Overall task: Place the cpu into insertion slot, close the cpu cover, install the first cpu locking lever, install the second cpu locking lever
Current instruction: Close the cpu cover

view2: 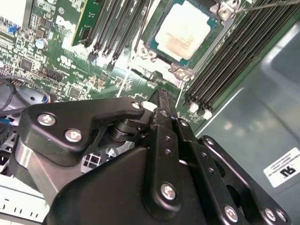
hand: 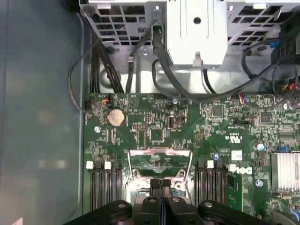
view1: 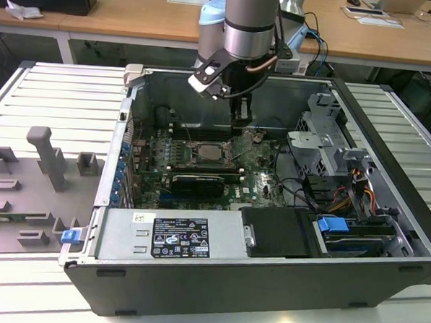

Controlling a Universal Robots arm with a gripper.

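over the open computer case (view1: 194, 291), exterior view: the arm reaches down inside and the gripper (view1: 239, 116) hangs low over the motherboard, just beside the insertion slot (view1: 199, 147), on the exterior view's right of it. the cpu (view1: 214, 153) lies flat in that slot. the case rests on a slatted metal table (view1: 53, 88), with grey fixture blocks (view1: 46, 156) toward the exterior view's left and wooden desks (view1: 136, 16) behind.

second wrist view: the cpu (view2: 185, 28) sits square in the insertion slot (view2: 151, 43), its pale top bare with no plate over it. memory slots (view2: 225, 65) run close alongside. the gripper (view2: 161, 96) has its fingers pressed together and carries nothing.

first wrist view: the cpu cover (hand: 159, 153) stands raised on its hinge, green board showing through its cut-out, just beyond the closed tips of the gripper (hand: 161, 185). whether they touch it cannot be told. a drive cage (hand: 197, 33) and loose cables crowd the far side of the board.

judgement: placing the chip is done. closing the cover is the step in hand, and neither lever is installed yet. that step calls for a steady push that tips the frame down over the chip without scraping the bare top or straying onto the memory slots. the thin plate should swing easily, but may lift again until it is latched.
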